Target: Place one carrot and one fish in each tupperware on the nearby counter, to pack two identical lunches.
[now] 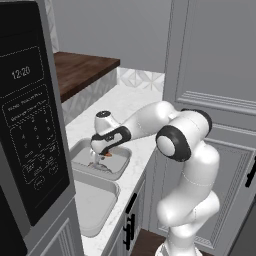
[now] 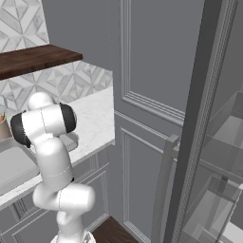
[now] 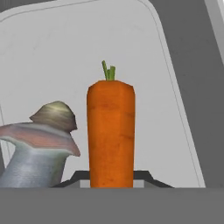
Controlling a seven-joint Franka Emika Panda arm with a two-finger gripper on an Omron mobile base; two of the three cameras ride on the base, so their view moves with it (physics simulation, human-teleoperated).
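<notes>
The fingers (image 1: 100,159) are clamped on a carrot (image 3: 110,133), held by its lower end so that its green stalk points away from the hand. They hang low over the farther tupperware (image 1: 121,155), beside a fish (image 3: 39,146) already lying in it, presumably to complete that lunch. The nearer tupperware (image 1: 97,202) sits just beside it on the marble table (image 1: 130,102).

Black microwave (image 1: 27,130) at left reads 12:20; dark wooden top (image 1: 80,70) behind; patterned tile backsplash (image 2: 66,78); grey panelled tall cabinet (image 1: 215,75) at right.
</notes>
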